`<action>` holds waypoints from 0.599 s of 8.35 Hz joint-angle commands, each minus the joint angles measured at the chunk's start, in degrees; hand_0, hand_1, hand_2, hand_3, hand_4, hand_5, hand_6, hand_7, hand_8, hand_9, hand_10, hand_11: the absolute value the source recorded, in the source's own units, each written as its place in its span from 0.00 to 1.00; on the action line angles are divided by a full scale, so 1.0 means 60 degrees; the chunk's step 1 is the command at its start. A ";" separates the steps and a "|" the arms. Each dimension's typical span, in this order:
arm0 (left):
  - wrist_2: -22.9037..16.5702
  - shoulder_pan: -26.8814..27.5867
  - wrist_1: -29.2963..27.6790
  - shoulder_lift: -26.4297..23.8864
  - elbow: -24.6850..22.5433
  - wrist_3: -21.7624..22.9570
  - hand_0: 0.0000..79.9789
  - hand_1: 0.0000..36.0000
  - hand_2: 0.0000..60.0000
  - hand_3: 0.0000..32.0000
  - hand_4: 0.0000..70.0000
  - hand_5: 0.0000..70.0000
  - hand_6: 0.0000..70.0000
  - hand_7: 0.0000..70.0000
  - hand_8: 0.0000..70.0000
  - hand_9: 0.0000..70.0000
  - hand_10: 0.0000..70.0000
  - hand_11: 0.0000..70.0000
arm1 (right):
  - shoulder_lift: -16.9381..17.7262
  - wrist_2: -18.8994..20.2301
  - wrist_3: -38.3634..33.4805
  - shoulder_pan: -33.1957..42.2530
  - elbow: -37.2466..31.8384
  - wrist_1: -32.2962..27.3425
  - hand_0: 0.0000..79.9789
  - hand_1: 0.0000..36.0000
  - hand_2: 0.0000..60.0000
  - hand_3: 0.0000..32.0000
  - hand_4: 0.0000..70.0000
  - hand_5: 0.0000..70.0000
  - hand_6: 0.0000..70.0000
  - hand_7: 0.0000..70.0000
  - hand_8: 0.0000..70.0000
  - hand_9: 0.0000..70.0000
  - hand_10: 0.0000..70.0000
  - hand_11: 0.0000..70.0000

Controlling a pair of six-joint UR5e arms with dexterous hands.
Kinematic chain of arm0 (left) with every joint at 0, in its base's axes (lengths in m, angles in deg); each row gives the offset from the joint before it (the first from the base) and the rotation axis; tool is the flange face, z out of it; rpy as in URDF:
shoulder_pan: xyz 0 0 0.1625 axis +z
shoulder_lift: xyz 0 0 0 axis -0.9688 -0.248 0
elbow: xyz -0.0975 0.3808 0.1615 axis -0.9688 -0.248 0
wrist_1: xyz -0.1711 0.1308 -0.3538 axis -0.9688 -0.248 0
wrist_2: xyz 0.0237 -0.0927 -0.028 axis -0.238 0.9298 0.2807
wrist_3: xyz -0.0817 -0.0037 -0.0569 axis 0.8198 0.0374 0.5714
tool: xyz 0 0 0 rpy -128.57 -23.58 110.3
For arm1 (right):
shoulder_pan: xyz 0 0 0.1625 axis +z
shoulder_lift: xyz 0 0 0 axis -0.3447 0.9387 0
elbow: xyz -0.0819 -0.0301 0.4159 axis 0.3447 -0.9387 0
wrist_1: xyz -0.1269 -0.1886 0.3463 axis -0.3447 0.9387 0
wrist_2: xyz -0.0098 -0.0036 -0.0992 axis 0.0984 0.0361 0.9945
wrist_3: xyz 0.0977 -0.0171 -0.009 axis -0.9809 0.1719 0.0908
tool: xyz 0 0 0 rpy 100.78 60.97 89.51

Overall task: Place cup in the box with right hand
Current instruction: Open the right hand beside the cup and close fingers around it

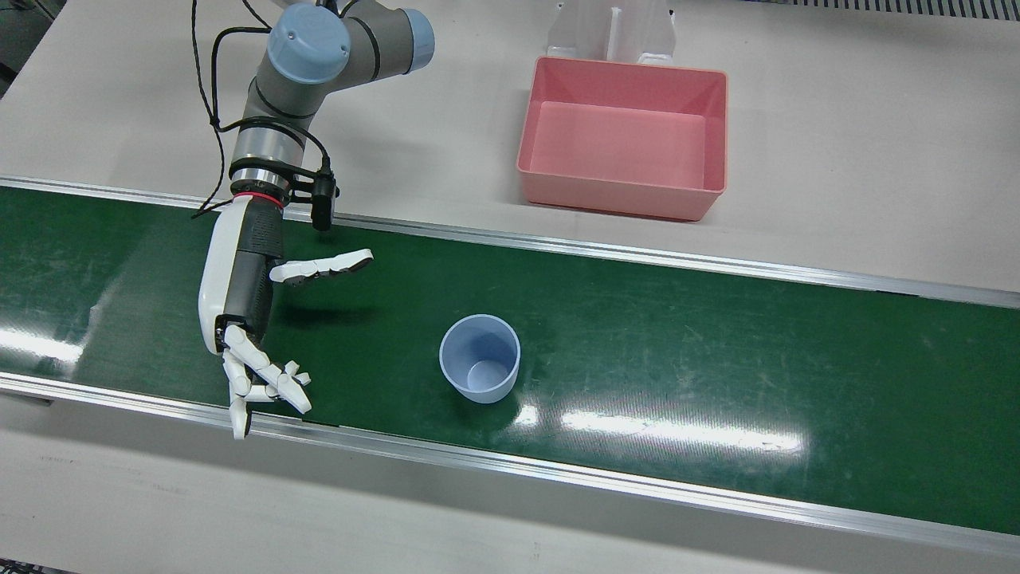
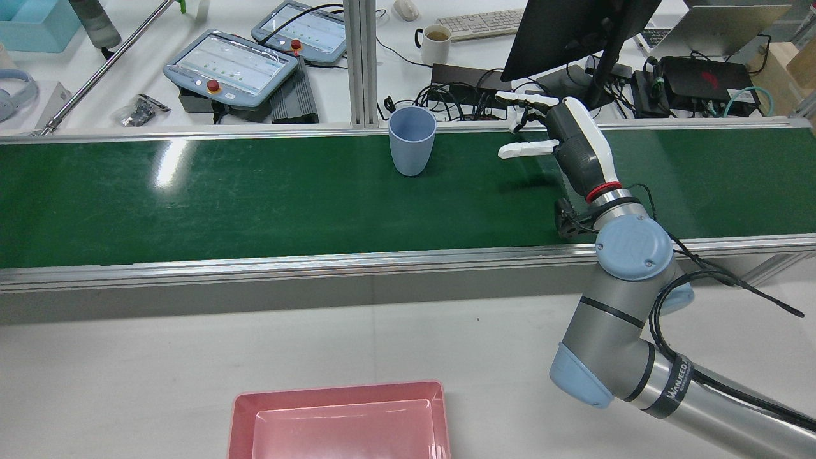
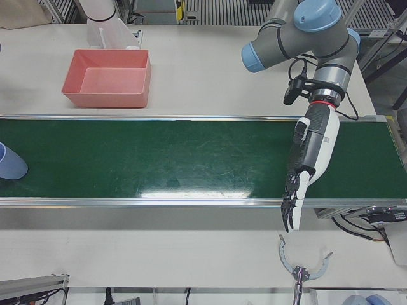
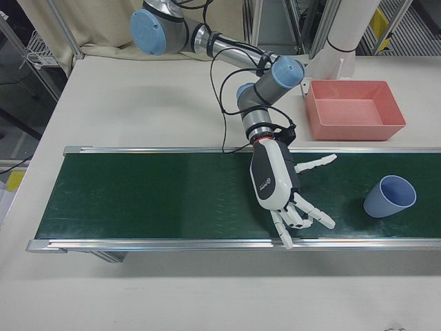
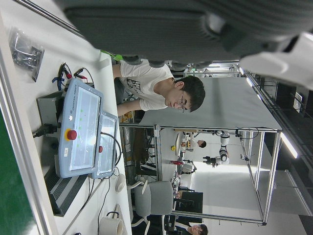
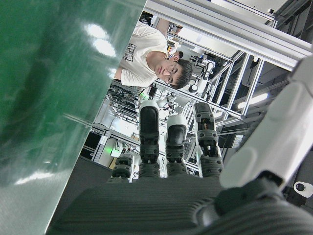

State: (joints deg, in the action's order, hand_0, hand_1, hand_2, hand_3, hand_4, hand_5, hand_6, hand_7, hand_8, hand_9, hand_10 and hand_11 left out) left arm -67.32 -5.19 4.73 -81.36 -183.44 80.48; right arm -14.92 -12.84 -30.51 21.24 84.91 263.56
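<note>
A light blue cup (image 1: 480, 359) stands upright and open on the green conveyor belt (image 1: 717, 335); it also shows in the rear view (image 2: 412, 148), the right-front view (image 4: 390, 196) and at the left edge of the left-front view (image 3: 9, 162). The pink box (image 1: 621, 195) sits empty on the white table behind the belt (image 2: 338, 392) (image 4: 355, 129) (image 3: 105, 98). My right hand (image 1: 239, 295) (image 2: 574, 143) (image 4: 275, 183) hovers over the belt beside the cup, apart from it, fingers spread, thumb toward the cup, empty. My left hand (image 3: 308, 152) is open over the belt, far from the cup.
Metal rails (image 1: 558, 470) edge the belt on both sides. A white pedestal (image 1: 613, 32) stands just behind the box. Across the belt from the robot are teach pendants (image 2: 233, 64), a mug (image 2: 437, 35), cables and a monitor (image 2: 574, 32). A person (image 6: 156, 68) stands there.
</note>
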 commanded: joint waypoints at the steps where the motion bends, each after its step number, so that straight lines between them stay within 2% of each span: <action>1: -0.0005 -0.0005 0.0000 -0.0002 0.0010 0.0000 0.00 0.00 0.00 0.00 0.00 0.00 0.00 0.00 0.00 0.00 0.00 0.00 | -0.0035 -0.0014 0.0319 -0.0162 -0.0040 -0.0010 0.56 0.02 0.00 0.04 0.30 0.06 0.39 1.00 0.42 0.77 0.10 0.15; 5: -0.0005 -0.0005 0.0000 0.0012 -0.0004 0.0000 0.00 0.00 0.00 0.00 0.00 0.00 0.00 0.00 0.00 0.00 0.00 0.00 | -0.0078 -0.0087 0.0393 -0.0162 -0.0171 -0.0025 0.56 0.02 0.00 0.01 0.32 0.06 0.40 1.00 0.43 0.78 0.11 0.16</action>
State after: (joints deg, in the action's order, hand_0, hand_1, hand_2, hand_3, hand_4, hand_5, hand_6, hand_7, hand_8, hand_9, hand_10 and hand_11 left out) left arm -67.35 -5.22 4.73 -81.37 -183.41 80.48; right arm -15.08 -13.05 -28.28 20.21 84.54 263.47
